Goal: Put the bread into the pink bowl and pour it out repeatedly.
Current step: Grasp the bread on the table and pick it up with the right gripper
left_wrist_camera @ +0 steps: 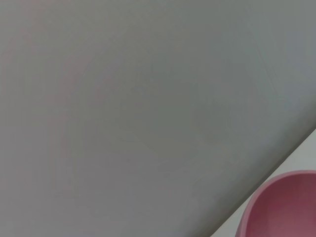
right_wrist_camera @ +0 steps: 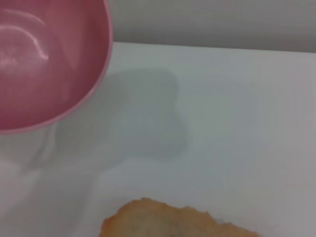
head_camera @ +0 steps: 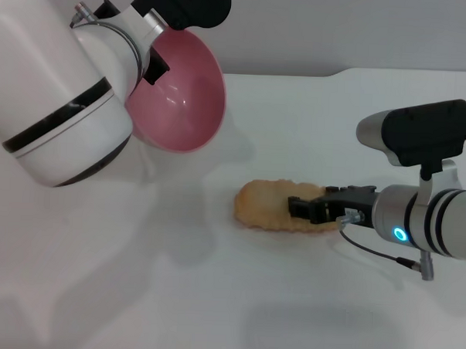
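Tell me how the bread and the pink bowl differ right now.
The bread lies flat on the white table, while the pink bowl is held up and tipped sideways by the left gripper. The bread is tan and elongated; the bowl is round, glossy and empty. The right gripper is at the bread.

The round pink plastic bowl (head_camera: 182, 91) hangs tipped at upper left; the elongated tan toy bread (head_camera: 274, 205) lies on the white table (head_camera: 304, 317) at centre, lower right of it.

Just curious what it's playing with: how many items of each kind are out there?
Pink bowl: 1, held tilted above the table by the left hand.
Bread: 1, lying on the table at the right hand.
Total: 2.
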Robot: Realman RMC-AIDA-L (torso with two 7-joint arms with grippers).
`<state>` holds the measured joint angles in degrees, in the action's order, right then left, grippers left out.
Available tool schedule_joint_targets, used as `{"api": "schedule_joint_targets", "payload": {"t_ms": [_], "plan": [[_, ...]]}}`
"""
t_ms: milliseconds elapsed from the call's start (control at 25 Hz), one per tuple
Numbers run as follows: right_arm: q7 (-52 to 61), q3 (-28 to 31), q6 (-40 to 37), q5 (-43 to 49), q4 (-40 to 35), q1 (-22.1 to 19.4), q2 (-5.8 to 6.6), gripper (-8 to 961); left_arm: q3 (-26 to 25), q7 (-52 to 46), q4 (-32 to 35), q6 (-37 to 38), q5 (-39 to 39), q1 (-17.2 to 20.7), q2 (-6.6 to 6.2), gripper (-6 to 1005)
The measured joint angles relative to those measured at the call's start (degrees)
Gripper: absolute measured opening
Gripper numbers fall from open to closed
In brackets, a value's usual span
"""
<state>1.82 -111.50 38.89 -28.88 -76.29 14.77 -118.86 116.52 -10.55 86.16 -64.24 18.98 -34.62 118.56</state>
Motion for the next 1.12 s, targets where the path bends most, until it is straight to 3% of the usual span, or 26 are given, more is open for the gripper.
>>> {"api": "schedule_joint_targets", "payload": {"t_ms": [480, 720, 1120], "plan": [[-0.34, -0.52, -0.24, -0.36, 4.43, 2.97, 0.03, 611, 0.00, 0.01, 0.41, -0.01, 0.15, 0.01, 0.00, 98], [-3.32, -0.47, 0.53, -0.18, 0.64, 1.80, 0.14, 605, 0.00, 0.01, 0.49, -0.01, 0.37, 0.06, 0.00, 99], [-3.42, 0.28, 1.71, 2.54, -5.78, -0.54, 0.17, 471, -0.06, 0.01, 0.32, -0.01, 0.44, 0.09, -0.04, 100]]}}
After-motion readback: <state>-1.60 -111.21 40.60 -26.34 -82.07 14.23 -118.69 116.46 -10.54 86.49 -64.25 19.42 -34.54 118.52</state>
